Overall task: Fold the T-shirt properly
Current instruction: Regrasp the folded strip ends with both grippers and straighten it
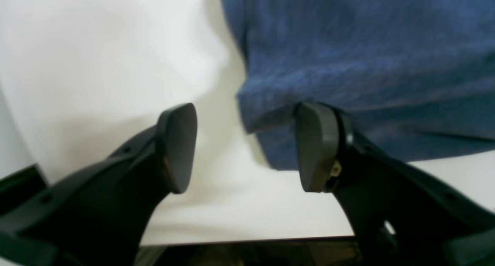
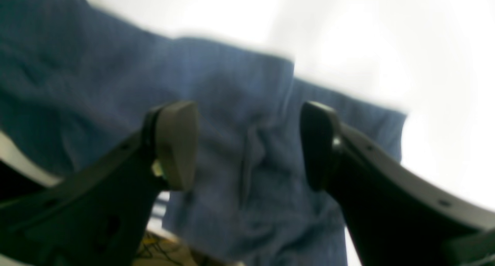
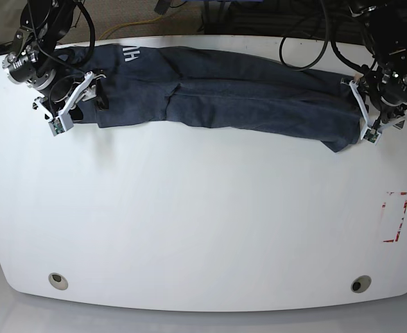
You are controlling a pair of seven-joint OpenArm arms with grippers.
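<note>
The T-shirt [image 3: 224,94] lies folded into a long band across the far side of the white worktop [image 3: 203,222], with the left gripper [image 1: 247,148] and right gripper [image 2: 249,144] both spread wide, one at each end, holding nothing.

Lab: white table [image 3: 203,229], cables [image 3: 307,41]

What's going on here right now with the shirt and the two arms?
The T-shirt lies folded into a long band across the far side of the white table. Each arm sits at one end of it. The left gripper and the right gripper both stand open, with cloth under or beside the jaws but nothing pinched. The band has not yet been folded across its length.
</note>
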